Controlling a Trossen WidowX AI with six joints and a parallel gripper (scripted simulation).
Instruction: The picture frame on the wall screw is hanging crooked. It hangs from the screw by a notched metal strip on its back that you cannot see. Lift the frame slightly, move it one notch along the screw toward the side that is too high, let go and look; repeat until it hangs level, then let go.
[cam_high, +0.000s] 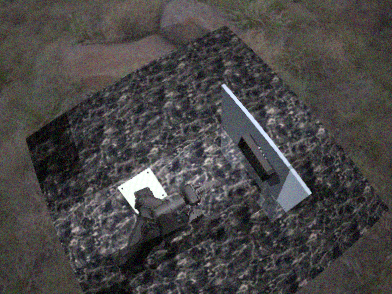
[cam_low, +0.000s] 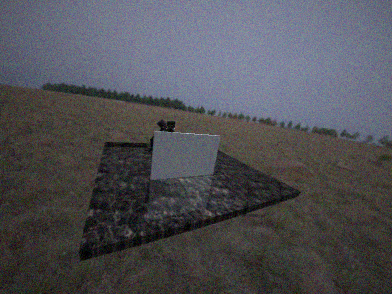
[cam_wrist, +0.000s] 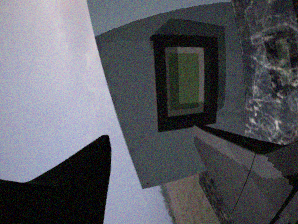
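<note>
The picture frame (cam_high: 254, 159) (cam_wrist: 161, 85), dark-bordered with a green picture, hangs on the grey wall panel (cam_high: 231, 120) (cam_wrist: 125, 120). Against the panel's top edge it looks slightly tilted: the end toward the far upper-left of the top view, lower in the wrist view, looks higher. The screw and notched strip are hidden behind it. My gripper (cam_high: 206, 199) (cam_wrist: 152, 137) is open and empty, short of the frame in the top view. In the wrist view one finger is at lower left, the other at lower right, its tip just below the frame's border. The exterior view shows only the panel's back.
The arm stands on a white base plate (cam_high: 146, 178) on the dark marbled table (cam_high: 125, 115) (cam_low: 117, 210). The panel stands upright on the table. Its pale top edge (cam_high: 266, 138) rises above the frame. Dark arm parts show above the panel in the exterior view.
</note>
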